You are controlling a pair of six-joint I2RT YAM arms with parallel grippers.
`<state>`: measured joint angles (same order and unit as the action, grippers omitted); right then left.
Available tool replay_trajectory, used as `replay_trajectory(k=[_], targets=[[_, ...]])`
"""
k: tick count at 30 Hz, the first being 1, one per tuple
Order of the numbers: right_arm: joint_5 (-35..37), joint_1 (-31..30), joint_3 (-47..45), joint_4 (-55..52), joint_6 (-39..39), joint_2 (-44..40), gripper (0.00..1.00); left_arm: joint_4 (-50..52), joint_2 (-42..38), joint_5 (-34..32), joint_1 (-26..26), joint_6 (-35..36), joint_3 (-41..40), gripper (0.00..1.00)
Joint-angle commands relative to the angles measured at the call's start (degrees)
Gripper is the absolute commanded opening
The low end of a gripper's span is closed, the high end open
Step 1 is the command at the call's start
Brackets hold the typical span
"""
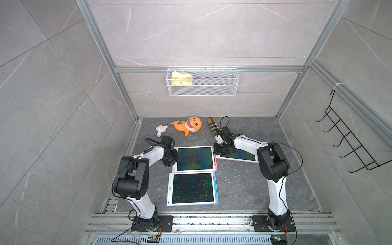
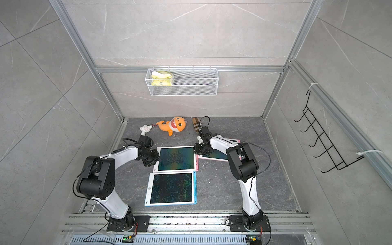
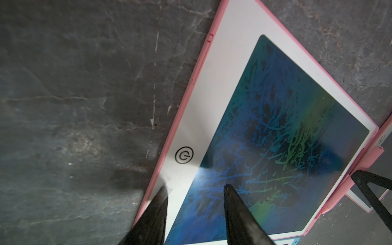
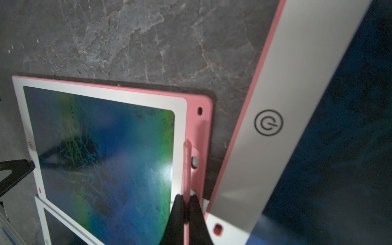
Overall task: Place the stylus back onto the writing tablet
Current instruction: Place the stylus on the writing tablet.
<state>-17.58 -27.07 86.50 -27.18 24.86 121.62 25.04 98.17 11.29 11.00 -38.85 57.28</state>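
Observation:
A pink-framed writing tablet (image 1: 195, 159) (image 2: 176, 159) lies flat in the middle of the floor, its dark screen covered in scribbles. In the right wrist view my right gripper (image 4: 186, 197) is shut on the pink stylus (image 4: 187, 165). The stylus lies along the tablet's pink side strip (image 4: 201, 127), next to the screen (image 4: 99, 148). In both top views that gripper (image 1: 217, 151) (image 2: 198, 151) sits at the tablet's right edge. My left gripper (image 3: 195, 187) (image 1: 172, 162) is open and empty over the tablet's left bezel (image 3: 212, 84), beside the round button.
A second pink tablet (image 1: 239, 156) lies partly under my right arm. A blue tablet (image 1: 192, 188) lies nearer the front. An orange shark plush (image 1: 187, 125), a white toy (image 1: 161, 129) and a brown striped object (image 1: 212, 124) sit at the back. A wire basket (image 1: 202, 81) hangs on the back wall.

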Motion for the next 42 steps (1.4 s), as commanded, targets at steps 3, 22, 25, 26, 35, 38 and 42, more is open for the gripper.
replay_trajectory(k=[3,22,25,26,35,38,42], targets=[[-0.5,0.0,-1.5,-0.2,0.9,1.0,0.0,0.2,-1.1,-0.1,0.2,-0.7,-0.8,0.45],[-0.9,-0.3,-3.3,-0.6,0.8,0.0,0.0,-0.5,-1.0,-0.3,1.7,-1.7,-1.1,0.41],[-0.7,-0.3,-3.3,-0.4,0.8,0.0,0.01,-0.5,-1.3,-0.3,2.0,-1.9,-1.0,0.41],[-0.7,-0.3,-3.3,-0.4,0.9,0.1,0.04,-0.5,-1.4,-0.4,2.0,-1.9,-1.0,0.41],[0.1,-0.2,-2.7,-1.2,0.9,-0.9,0.15,0.2,-1.7,-0.8,2.3,-1.8,-0.7,0.41],[0.0,-0.2,-2.3,-1.6,0.8,-1.5,0.18,0.5,-1.7,-0.8,2.3,-1.7,-0.5,0.41],[-0.1,-0.1,-1.9,-2.3,0.8,-2.2,0.19,0.8,-1.8,-1.0,2.5,-1.5,-0.4,0.41]])
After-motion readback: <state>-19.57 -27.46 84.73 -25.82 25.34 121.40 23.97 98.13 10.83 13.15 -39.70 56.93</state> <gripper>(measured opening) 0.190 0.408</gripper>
